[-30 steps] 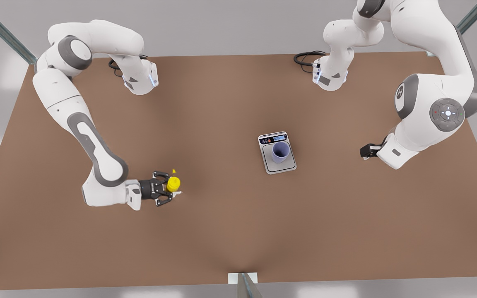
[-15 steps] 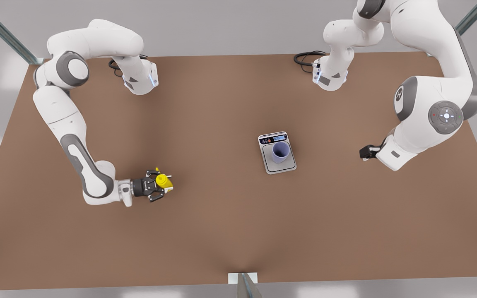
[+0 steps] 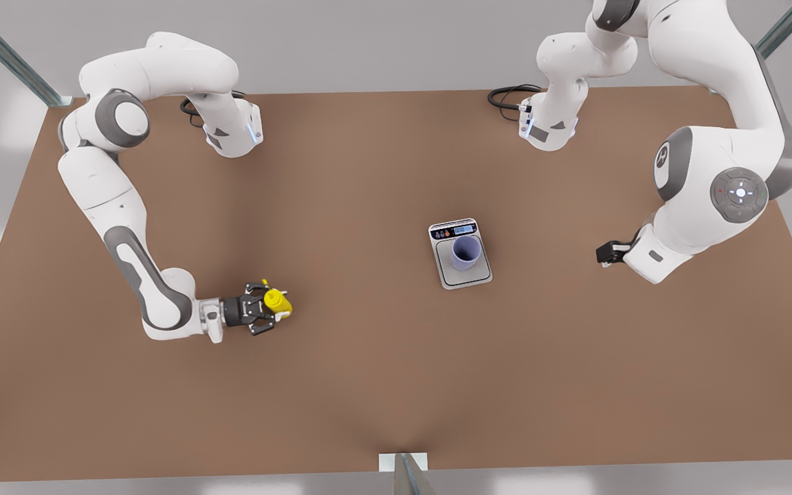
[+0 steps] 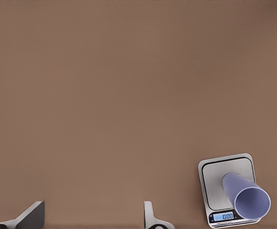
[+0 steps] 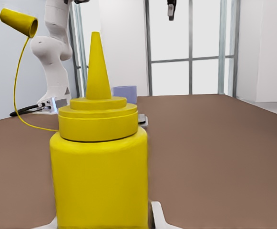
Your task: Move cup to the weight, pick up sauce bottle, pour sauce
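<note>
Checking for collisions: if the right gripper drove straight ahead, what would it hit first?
The bottle, which the right gripper holds; beyond it, likely the cup on the scale. Left gripper waits.

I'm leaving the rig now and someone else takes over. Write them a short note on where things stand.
Right gripper, front view's left: fingers either side of the upright sauce bottle; whether they clamp it is unclear.
Left gripper, front view's right: open, empty, waiting away from the weight.
Done: cup stands on the weight.
Left: secure and lift the bottle, carry it to the cup, pour.
</note>
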Tool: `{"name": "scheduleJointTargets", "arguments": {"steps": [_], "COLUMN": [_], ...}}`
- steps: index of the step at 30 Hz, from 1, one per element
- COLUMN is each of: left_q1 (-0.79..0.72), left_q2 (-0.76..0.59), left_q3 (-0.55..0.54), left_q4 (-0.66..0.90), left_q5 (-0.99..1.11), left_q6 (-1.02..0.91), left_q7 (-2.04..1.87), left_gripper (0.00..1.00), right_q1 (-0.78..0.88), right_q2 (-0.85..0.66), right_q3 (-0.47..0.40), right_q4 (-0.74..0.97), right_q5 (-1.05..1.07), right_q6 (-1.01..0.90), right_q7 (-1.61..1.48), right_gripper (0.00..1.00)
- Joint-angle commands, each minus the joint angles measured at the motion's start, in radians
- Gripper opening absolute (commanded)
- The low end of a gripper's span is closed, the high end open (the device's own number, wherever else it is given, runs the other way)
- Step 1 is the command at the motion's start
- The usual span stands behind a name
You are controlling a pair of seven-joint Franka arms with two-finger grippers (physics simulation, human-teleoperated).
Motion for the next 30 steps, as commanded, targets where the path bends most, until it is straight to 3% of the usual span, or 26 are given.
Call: {"name": "scheduleJointTargets", "arguments": {"steps": [1,5,6,19,27,28,29,30], "left_q1": [-0.001,-0.007,-0.007,-0.007,-0.007,-0.007,-0.007,-0.007], "left_q2": [0.0,0.0,-0.002,-0.002,-0.005,-0.005,-0.005,-0.005], "left_q3": [0.0,0.0,0.0,0.002,0.002,0.002,0.002,0.002], "left_q4": [0.0,0.0,0.0,0.0,0.002,0.002,0.002,0.002], "left_q5": [0.0,0.0,0.0,0.0,0.003,0.003,0.003,0.002], "left_q6": [0.0,0.0,0.0,0.002,0.002,0.002,0.0,0.002], "left_q7": [0.0,0.0,0.0,0.0,0.0,0.0,0.0,0.0], "left_gripper": [1.0,1.0,1.0,1.0,1.0,1.0,1.0,1.0], "right_q1": [0.0,0.0,-0.002,-0.048,-0.17,-0.183,-0.172,-0.172], "right_q2": [0.0,0.0,0.0,-0.011,-0.091,-0.144,-0.229,-0.25], "right_q3": [0.0,0.0,0.0,-0.017,-0.046,-0.077,-0.127,-0.124], "right_q4": [0.0,-0.001,-0.001,-0.026,-0.112,-0.107,-0.058,0.051], "right_q5": [0.0,0.0,0.0,-0.011,-0.107,-0.143,-0.228,-0.376], "right_q6": [-0.001,-0.001,-0.002,-0.037,-0.108,-0.136,-0.171,-0.174], "right_q7": [0.0,0.0,0.0,-0.008,-0.002,0.046,0.271,0.553], "right_gripper": [0.88,0.89,1.0,1.0,1.0,1.0,1.0,1.0]}}
